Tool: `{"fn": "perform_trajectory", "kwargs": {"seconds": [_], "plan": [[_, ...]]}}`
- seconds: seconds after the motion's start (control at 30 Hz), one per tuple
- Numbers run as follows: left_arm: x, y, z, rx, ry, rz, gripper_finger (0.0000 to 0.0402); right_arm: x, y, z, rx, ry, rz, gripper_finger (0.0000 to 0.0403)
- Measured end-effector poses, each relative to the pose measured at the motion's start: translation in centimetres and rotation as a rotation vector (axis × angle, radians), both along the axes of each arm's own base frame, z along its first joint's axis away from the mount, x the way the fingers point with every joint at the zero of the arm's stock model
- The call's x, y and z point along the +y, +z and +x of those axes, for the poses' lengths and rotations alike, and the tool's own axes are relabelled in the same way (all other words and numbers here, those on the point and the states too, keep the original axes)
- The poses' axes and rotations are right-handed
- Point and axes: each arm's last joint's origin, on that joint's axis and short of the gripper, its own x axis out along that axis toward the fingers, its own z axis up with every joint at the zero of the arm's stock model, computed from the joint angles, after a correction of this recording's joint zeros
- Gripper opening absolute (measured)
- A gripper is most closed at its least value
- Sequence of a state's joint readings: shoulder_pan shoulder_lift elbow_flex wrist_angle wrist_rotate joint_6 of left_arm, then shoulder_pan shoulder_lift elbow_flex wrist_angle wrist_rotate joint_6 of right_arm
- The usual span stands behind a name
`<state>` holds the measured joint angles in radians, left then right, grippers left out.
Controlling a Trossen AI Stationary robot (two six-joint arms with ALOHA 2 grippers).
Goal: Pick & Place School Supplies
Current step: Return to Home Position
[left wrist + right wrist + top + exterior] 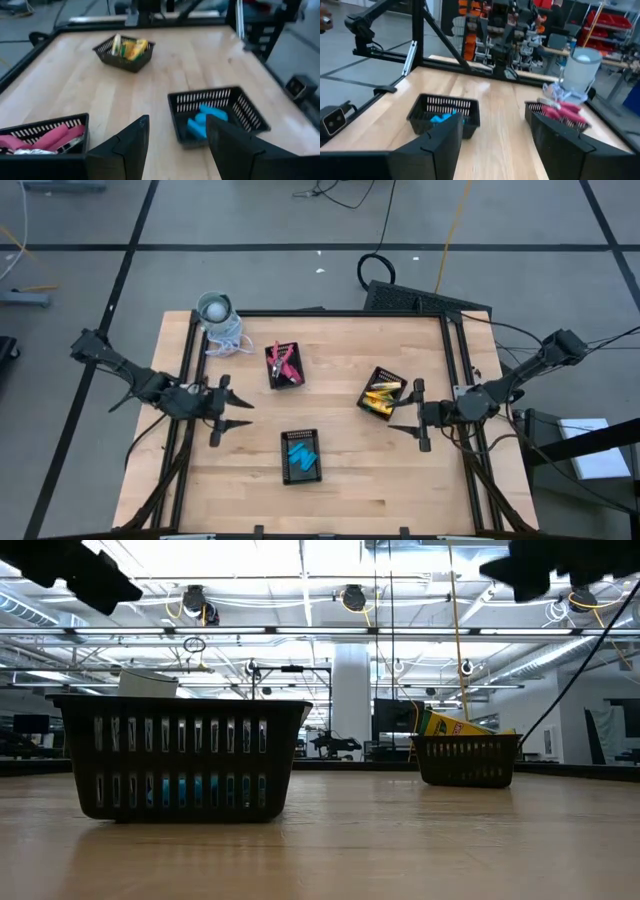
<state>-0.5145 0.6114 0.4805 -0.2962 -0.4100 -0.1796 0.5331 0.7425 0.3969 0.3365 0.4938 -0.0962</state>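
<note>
Three black slotted trays sit on the wooden table. One holds the red-handled tools point(284, 363), one the yellow blocks point(382, 394), one the light-blue pieces point(302, 457). My left gripper point(232, 409) hovers open near the table's left edge, left of the trays, touching nothing. My right gripper point(411, 416) hovers open near the right edge, just beside the yellow-block tray. In the left wrist view the blue pieces point(205, 120) and the red tools point(47, 138) lie in their trays beyond my left gripper point(177, 142). In the right wrist view my right gripper point(495, 135) is open too.
A grey-white round cup-like thing point(215, 310) with a tangled pale cord stands at the table's far left corner. Black rails point(455, 360) run along the table's edges. Bare wood lies between the trays point(340, 430). Cables lie on the floor beyond the far edge.
</note>
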Motion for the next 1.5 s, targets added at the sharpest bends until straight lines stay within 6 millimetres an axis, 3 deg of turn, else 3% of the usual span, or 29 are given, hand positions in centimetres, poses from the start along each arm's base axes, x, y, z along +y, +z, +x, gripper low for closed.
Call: {"fn": "perform_trajectory", "kwargs": {"seconds": [0.3,0.57,0.77,1.27,1.5], "plan": [[-1.2,-1.5,-1.0,-0.208,-0.105,-0.002,0.02,-0.5,-3.0,-0.6,0.024,-0.039,0.057,0.0224],[-1.7,-3.2,-1.5,-0.168,-0.201,0.146,0.02,-0.7,-3.9,-1.0,-0.06,-0.035,0.12,0.0224],[-1.2,-3.7,-1.8,-0.176,-0.063,0.134,0.02,-0.9,-4.2,-1.3,-0.1,-0.034,0.177,0.0224],[-0.2,-5.5,-3.5,-0.293,-0.085,0.101,0.02,-1.4,-7.1,-2.1,-0.028,-0.036,0.128,0.0224],[0.4,-6.7,-4.0,-0.323,-0.037,0.071,0.02,-1.6,-6.7,-2.2,-0.064,-0.044,0.089,0.0224]]}}
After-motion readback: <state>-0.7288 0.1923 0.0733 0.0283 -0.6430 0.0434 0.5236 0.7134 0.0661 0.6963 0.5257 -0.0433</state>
